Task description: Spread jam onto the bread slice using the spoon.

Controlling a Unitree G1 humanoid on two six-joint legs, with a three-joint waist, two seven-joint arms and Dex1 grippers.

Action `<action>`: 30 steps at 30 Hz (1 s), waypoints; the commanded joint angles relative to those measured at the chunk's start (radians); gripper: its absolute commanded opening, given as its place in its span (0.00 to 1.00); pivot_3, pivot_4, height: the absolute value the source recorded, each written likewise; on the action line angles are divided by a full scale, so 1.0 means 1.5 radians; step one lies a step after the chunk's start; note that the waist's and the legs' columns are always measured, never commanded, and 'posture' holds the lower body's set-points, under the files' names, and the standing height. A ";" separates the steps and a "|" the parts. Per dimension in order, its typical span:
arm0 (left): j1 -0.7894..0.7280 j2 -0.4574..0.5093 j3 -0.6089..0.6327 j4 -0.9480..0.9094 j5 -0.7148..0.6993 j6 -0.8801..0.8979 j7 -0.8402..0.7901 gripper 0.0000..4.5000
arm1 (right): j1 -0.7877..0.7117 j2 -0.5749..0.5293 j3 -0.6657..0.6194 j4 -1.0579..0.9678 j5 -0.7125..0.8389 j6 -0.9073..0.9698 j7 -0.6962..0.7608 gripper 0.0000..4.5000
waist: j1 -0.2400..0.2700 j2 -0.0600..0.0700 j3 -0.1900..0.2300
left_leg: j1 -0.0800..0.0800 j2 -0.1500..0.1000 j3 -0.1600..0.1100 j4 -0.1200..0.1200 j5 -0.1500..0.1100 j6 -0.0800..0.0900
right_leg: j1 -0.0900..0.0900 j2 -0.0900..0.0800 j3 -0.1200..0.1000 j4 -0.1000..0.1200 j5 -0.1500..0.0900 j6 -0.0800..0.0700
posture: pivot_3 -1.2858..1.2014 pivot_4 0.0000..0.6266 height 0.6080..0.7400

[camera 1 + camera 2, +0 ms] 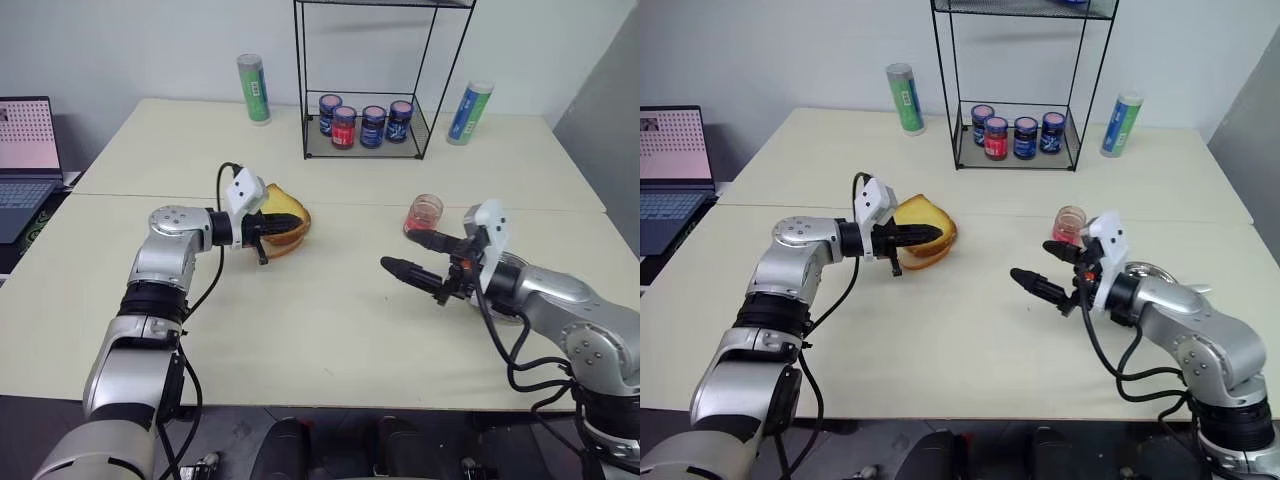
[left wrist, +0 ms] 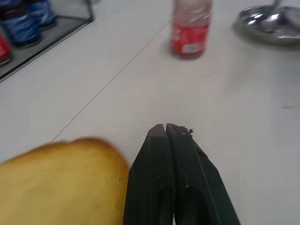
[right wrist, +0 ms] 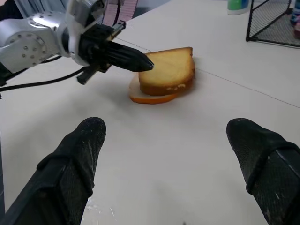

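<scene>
The bread slice (image 3: 171,68), thick with a plain golden-yellow face, lies on another slice left of the table's middle. My left gripper (image 1: 293,227) is shut with nothing between its fingers (image 2: 165,154). Its tips are at the slice's near edge; I cannot tell whether they touch it. My right gripper (image 1: 398,248) hangs open and empty over the table to the right, pointing at the bread. Behind it stands a small clear jar (image 1: 424,213), red in its lower half; otherwise the jam is out of view. A round steel dish (image 2: 269,21) sits by the right arm. A thin shiny piece on the dish may be the spoon (image 2: 277,5).
At the back, a black wire rack (image 1: 365,150) holds several blue-lidded jars. A green tube (image 1: 254,88) stands to its left and a blue-green one (image 1: 468,110) to its right. A laptop (image 1: 25,160) sits off the table's left edge.
</scene>
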 commanded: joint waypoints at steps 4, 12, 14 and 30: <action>-0.023 0.029 0.012 0.043 0.041 -0.092 0.063 0.08 | 0.019 -0.013 -0.044 -0.039 0.029 0.003 -0.004 1.00 | -0.003 0.000 0.000 | 0.001 0.001 0.000 0.000 0.000 0.000 | 0.000 0.001 0.000 0.000 0.000 0.000 | 0.52 0.24 1.00; -0.033 0.059 0.012 0.187 0.059 -0.188 0.073 0.40 | 0.017 0.003 -0.026 -0.040 0.031 0.000 -0.018 1.00 | -0.001 0.000 0.000 | 0.000 0.000 0.000 0.000 0.000 0.000 | 0.000 0.002 0.000 0.000 0.000 0.000 | 0.52 0.24 1.00; -0.034 0.056 0.019 0.204 0.051 -0.186 0.072 0.50 | 0.015 0.003 -0.024 -0.037 0.030 -0.002 -0.019 1.00 | 0.002 0.000 0.000 | 0.000 0.000 0.000 0.000 0.000 0.000 | 0.000 0.002 0.000 0.000 0.000 0.000 | 0.52 0.24 1.00; -0.112 0.010 -0.008 0.407 0.140 -0.316 0.170 0.90 | 0.012 0.005 -0.014 -0.028 0.022 -0.007 -0.018 1.00 | 0.001 0.000 0.000 | -0.001 0.000 0.000 0.000 0.000 0.000 | 0.000 0.002 0.000 0.000 0.000 0.000 | 0.52 0.24 1.00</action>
